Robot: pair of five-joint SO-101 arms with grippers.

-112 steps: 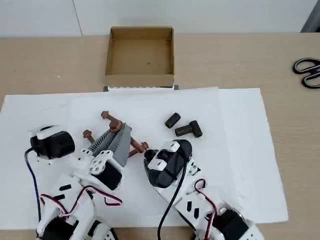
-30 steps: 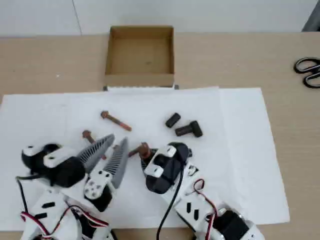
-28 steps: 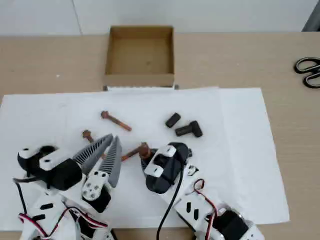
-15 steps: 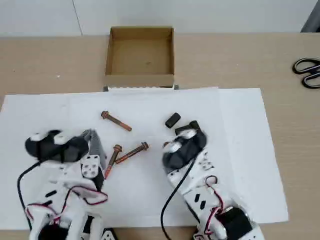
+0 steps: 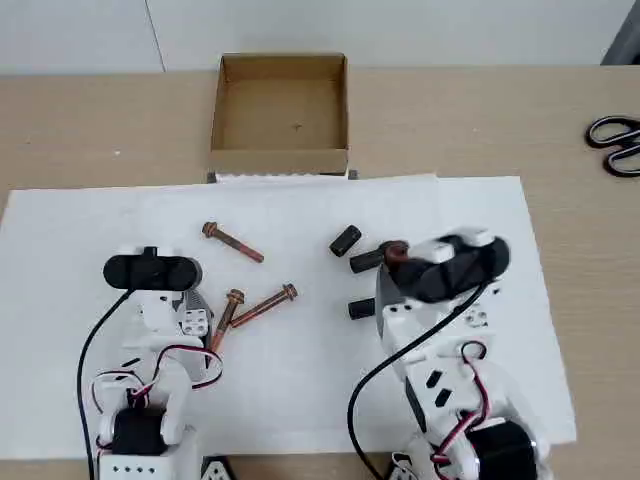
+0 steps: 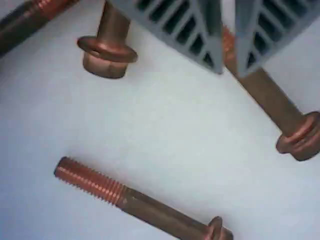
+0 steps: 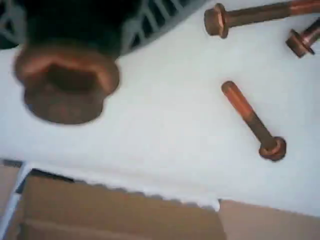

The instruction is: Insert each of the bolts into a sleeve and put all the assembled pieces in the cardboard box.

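— Several copper-coloured metal bolts with flanged heads (image 5: 232, 242) lie on the white paper sheet (image 5: 90, 230). How will they handle, do you think?

— I judge them stiff and heavy for their size. The plain shank is smooth, so it can slip or roll. It is best to pinch across the middle of the shank and leave the threaded end free. The short black tube-shaped sleeves (image 5: 345, 240) look light and may roll at a push. I would hold one around its outer wall, with the bore open.

— And the grippers?

— The right gripper (image 7: 75, 30) is clamped on one bolt, the held bolt (image 7: 65, 86), above the paper and just beside a sleeve. The left gripper (image 6: 229, 70) has its grey ribbed jaws almost together, with a thin slit between, and it holds nothing. It hangs over the shank of a lying bolt (image 6: 270, 102).

— Where is the brown open cardboard box (image 5: 280, 160)?

— It stands on the wooden table (image 5: 500, 120) beyond the far edge of the paper, with no piece inside.

— What does one view give more than another?

— The right wrist view gives the hex head of the held bolt end-on, with something black right behind it. Whether that is a sleeve already on the shank, I cannot tell. From above, the same head is a small copper spot at the front of the arm. The left wrist view gives the lying bolt beneath the fingertips, while from above the body of the left arm stands over that place. The high view gives the box and the sleeves together.
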